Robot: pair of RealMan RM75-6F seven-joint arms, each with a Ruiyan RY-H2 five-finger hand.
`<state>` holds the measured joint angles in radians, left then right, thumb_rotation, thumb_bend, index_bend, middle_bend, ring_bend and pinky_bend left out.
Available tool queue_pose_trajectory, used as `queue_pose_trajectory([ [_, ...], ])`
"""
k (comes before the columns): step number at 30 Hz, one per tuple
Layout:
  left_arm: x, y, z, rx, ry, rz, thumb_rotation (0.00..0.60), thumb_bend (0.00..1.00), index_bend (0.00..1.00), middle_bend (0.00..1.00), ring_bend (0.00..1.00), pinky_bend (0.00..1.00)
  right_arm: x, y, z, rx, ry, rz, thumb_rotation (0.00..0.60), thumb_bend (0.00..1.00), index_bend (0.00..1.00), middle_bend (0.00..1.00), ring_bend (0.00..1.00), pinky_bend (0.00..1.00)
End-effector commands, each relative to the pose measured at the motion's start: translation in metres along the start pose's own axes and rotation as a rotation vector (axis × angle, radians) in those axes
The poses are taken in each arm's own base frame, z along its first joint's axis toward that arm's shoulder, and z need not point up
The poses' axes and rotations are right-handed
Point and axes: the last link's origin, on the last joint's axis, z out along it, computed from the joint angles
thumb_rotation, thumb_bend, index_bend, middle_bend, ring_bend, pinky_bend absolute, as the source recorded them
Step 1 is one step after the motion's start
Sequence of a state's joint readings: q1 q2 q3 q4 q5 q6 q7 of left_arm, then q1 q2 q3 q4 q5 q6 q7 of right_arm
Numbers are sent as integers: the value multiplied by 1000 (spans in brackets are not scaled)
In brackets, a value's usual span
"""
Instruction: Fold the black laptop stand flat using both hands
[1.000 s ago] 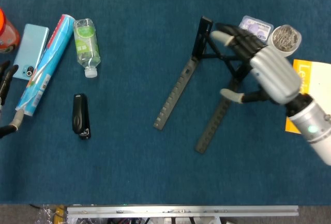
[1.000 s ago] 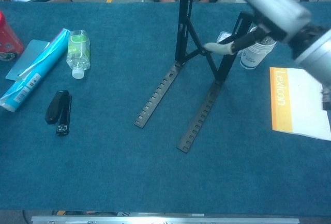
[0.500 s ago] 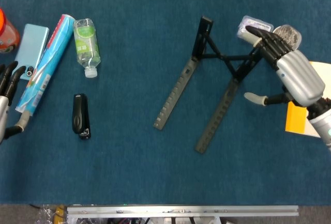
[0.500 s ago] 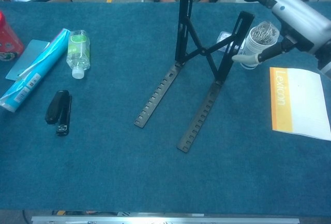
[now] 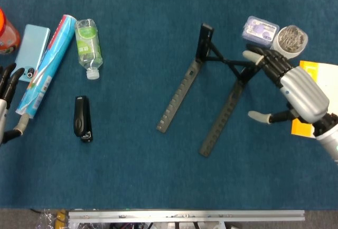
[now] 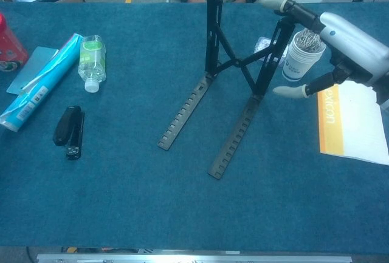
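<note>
Stand [image 5: 211, 99] — 1, upright; 2 hands spread, empty — right hand [image 5: 296, 89] beside it, left hand [image 5: 6, 107] far.

Upper left of head view: light blue phone [image 5: 31, 44], blue roll of plastic wrap, clear plastic bottle with green label [image 5: 87, 45]. Black stapler [image 5: 81, 118] below the bottle. Upper right: small clear box [image 5: 260, 28], white cup of paper clips [image 5: 289, 39]. Orange-and-white booklet [image 6: 351, 120] at right edge.
</note>
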<state>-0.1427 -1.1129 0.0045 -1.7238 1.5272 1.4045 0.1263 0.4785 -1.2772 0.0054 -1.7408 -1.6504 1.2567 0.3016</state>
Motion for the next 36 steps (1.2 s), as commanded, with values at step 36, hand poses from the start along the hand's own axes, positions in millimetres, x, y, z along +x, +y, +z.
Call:
queue_pose_trajectory([
  [36, 10, 24, 29, -183, -53, 108, 600, 343, 0, 44, 0, 0, -14, 3, -15, 98, -150, -347, 600, 78, 0, 40, 0, 117],
])
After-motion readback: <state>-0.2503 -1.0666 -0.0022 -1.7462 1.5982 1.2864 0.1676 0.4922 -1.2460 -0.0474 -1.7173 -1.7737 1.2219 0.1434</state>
